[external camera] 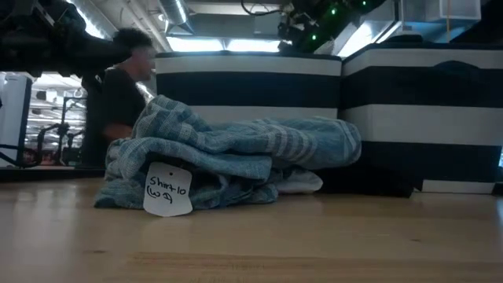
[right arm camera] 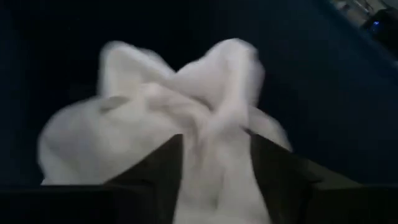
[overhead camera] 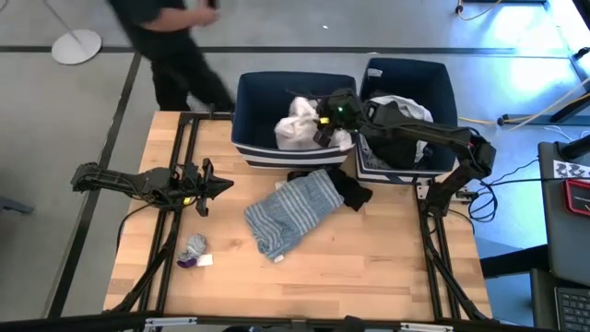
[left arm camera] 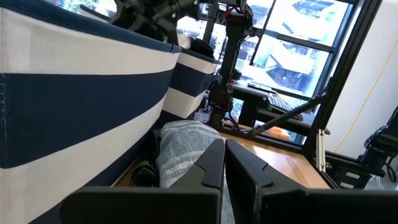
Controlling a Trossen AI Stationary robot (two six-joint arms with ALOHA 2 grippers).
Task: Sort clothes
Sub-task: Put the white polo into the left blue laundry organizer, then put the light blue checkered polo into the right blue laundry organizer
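- Two navy bins with white-striped bases are set side by side at the far edge of the counter [overhead camera: 387, 267]; the left bin [overhead camera: 253, 101] is seen to hold a white garment [overhead camera: 297, 127], and the right bin [overhead camera: 442, 83] holds white and dark pieces [overhead camera: 406, 112].
- The right end effector [overhead camera: 324, 124] is reached over the left bin, and its fingers are opening at the white garment [right arm camera: 186, 124], as is shown in the right wrist view against the bin's dark inside.
- A blue-white striped shirt [overhead camera: 293, 210] is spread crumpled on the counter just in front of the bins, with a black item [overhead camera: 348, 189] touching its far right side.
- A small grey and purple piece [overhead camera: 194, 249] is lain near the counter's front left, well apart from the shirt.
- The left end effector [overhead camera: 221, 185] is held low over the counter's left side; in the left wrist view its fingers [left arm camera: 211, 163] are seen pressed together with nothing between them.
- Only in the low view is a white tag [external camera: 168, 190] with handwriting shown hanging from the shirt [external camera: 236, 161].
- A person in dark clothing [overhead camera: 175, 46] is seen beyond the counter in the high view, and again in the low view.
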